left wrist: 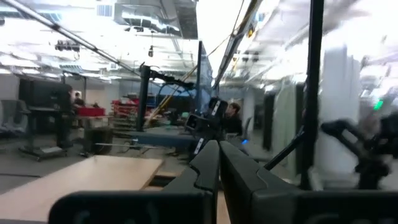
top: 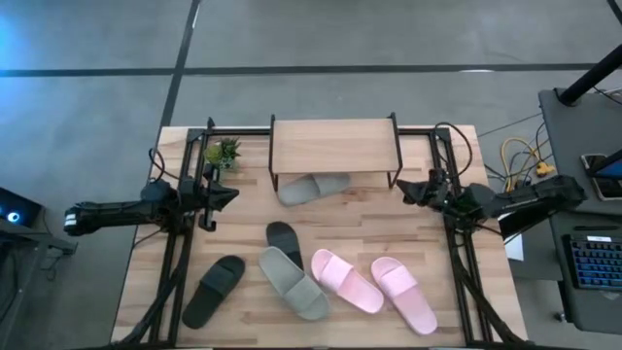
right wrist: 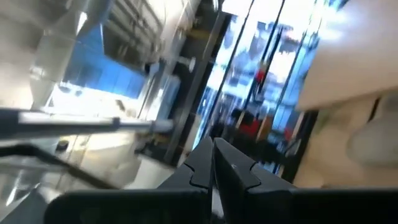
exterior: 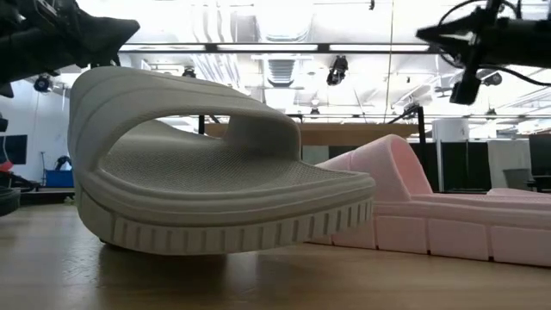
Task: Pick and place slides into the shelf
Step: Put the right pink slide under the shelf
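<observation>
One grey slide point(top: 313, 188) shelved; both grippers pressed together, empty. Your left gripper point(top: 231, 193) is nearest the black slide point(top: 284, 242); spread first.

shelf point(top: 333, 145) top: bare | underneath: grey slide point(top: 313, 188) fills left, right free

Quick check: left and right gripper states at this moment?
Left gripper: shut, holding nothing, beside the shelf.
Right gripper: shut, holding nothing, at the shelf's other side.

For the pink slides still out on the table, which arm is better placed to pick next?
Probably the right. The pink slides lie on the right gripper's side; the left gripper waits across the table, nearer the black slide. Both grippers' fingers are shut and empty.
</observation>
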